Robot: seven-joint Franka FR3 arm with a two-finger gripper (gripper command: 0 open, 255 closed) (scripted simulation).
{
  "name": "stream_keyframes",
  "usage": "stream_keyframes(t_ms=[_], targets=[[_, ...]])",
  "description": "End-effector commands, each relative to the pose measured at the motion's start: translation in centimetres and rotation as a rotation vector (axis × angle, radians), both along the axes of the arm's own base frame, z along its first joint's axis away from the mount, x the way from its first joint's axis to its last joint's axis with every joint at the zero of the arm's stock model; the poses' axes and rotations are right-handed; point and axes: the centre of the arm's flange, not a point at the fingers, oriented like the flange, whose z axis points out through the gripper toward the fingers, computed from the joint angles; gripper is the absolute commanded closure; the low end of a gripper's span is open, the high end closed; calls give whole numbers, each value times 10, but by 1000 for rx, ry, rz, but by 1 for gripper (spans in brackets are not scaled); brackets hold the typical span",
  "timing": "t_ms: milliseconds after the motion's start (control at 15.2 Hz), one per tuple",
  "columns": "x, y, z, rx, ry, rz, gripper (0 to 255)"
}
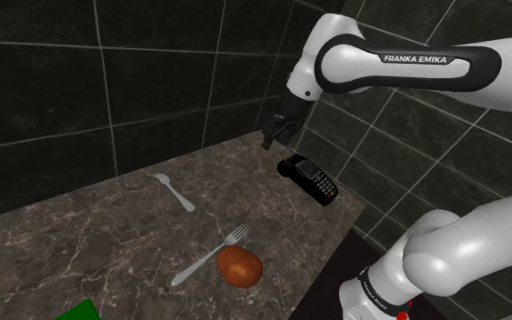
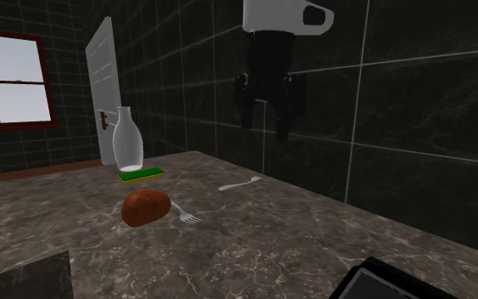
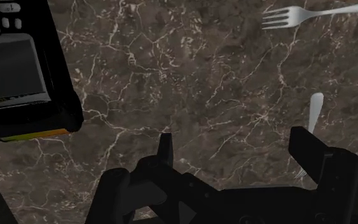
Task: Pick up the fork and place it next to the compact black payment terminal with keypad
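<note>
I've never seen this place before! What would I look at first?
Probably the big white arm reaching over the dark marble counter, its black gripper open in the air near the black payment terminal. Next, the lone fork lies mid-counter, and the second fork lies beside a brown lump.

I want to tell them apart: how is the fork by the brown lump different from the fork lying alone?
The lone fork lies by itself nearer the tiled wall; the second fork has its tines right beside the brown lump. In the shoulder view, the lone fork's tines point up and left, the second fork's up and right. Both are pale grey and lie flat on the marble counter.
</note>
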Motion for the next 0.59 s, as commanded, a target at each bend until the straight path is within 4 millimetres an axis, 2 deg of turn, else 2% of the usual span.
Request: stream_keyframes(t_ms=[0, 528], targets=[[13, 20, -14, 7, 13, 0, 0], [62, 97, -69, 33, 64, 0, 0]])
